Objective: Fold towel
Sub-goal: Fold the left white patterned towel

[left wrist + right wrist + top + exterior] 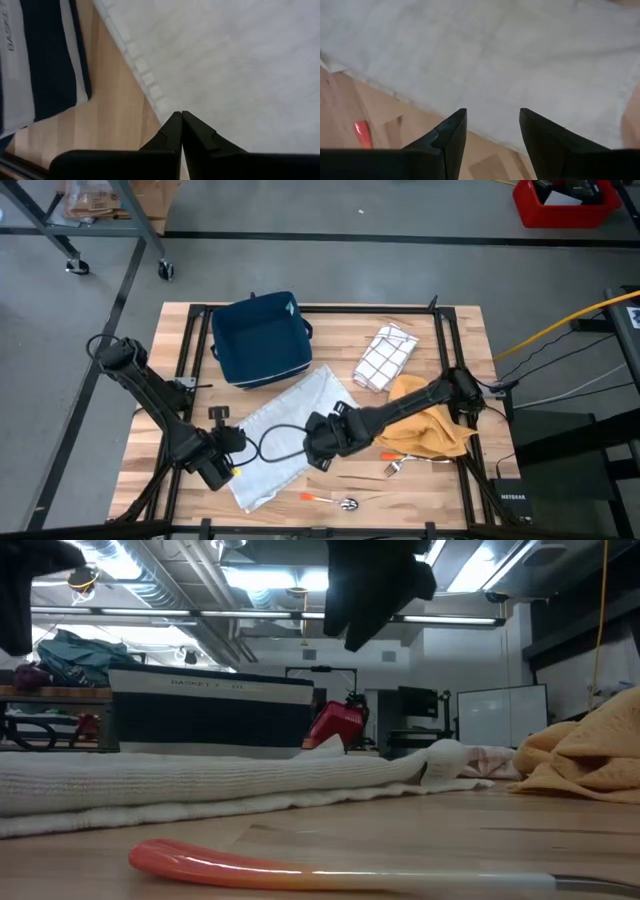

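A pale grey towel [283, 438] lies flat on the wooden counter [460, 340], running diagonally from the middle of the high view down toward its lower left; it is folded over, with a dark cable looping across it. The left gripper [222, 465] sits at the lower left of that frame, over the towel's left edge, and its own wrist view shows its two dark fingers [172, 131] pressed together with nothing between them, their tips above the towel's ribbed hem where cloth meets bare wood. The right gripper [318, 448] hangs over the towel's lower right part, near the centre of the high view; in its wrist view its fingers [452, 132] stand apart, with open cloth visible in the gap and the towel's border just ahead of them, and they grip nothing. A dark blue basket [260, 340] stands above the towel, in the upper middle of the frame, just beside the towel's upper edge. To the right of it lies a white checked cloth [384, 358], and below that a mustard-yellow cloth [432, 432] is bunched under the right arm. A fork [400, 466] lies just below the yellow cloth, and a spoon with an orange handle [326, 499] lies at the bottom centre, near the towel's lower corner. The low view shows that orange handle in front of the towel's long rolled edge.
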Controlling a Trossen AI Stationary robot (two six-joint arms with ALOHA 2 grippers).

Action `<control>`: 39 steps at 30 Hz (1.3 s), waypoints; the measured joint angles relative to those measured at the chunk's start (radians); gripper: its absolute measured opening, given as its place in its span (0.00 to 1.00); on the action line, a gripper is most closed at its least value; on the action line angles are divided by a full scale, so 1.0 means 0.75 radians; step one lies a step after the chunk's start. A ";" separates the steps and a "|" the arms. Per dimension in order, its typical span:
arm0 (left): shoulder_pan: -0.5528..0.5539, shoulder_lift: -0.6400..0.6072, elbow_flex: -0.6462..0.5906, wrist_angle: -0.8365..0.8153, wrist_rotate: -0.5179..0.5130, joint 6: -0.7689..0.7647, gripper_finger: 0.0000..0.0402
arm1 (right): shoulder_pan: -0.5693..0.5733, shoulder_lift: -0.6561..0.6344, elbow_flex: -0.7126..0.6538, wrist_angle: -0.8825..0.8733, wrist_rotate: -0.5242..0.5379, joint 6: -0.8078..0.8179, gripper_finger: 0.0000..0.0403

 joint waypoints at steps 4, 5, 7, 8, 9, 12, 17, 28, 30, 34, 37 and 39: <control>0.001 0.001 -0.076 0.033 0.004 -0.075 0.00 | 0.032 0.000 -0.110 0.125 0.058 0.030 0.46; 0.001 0.001 -0.094 0.038 0.005 -0.100 0.00 | 0.036 0.000 -0.139 0.161 0.066 0.031 0.46; -0.001 0.001 -0.132 0.061 0.006 -0.154 0.00 | 0.038 0.000 -0.197 0.239 0.089 0.033 0.46; -0.002 0.002 -0.146 0.073 0.007 -0.164 0.00 | 0.038 0.000 -0.225 0.279 0.098 0.034 0.46; -0.002 0.002 -0.158 0.085 0.006 -0.172 0.00 | 0.037 0.000 -0.250 0.316 0.104 0.033 0.46; -0.002 0.002 -0.201 0.146 0.006 -0.150 0.00 | 0.034 0.000 -0.311 0.405 0.136 0.034 0.46; -0.002 0.002 -0.283 0.286 0.005 -0.111 0.00 | 0.023 0.000 -0.385 0.488 0.196 0.033 0.46; -0.001 0.003 -0.450 0.753 0.054 -0.116 0.00 | -0.018 0.000 -0.483 0.402 0.227 0.169 0.46; 0.000 0.003 -0.462 0.842 0.075 -0.116 0.00 | -0.035 0.000 -0.503 0.365 0.227 0.201 0.46; 0.000 0.003 -0.462 0.939 0.084 -0.113 0.00 | -0.075 0.000 -0.553 0.363 0.224 0.208 0.46; 0.000 0.003 -0.462 1.019 0.086 -0.081 0.00 | -0.106 0.000 -0.578 0.364 0.223 0.208 0.46; 0.001 0.010 -0.462 1.076 0.085 -0.063 0.00 | -0.125 0.000 -0.587 0.369 0.224 0.206 0.46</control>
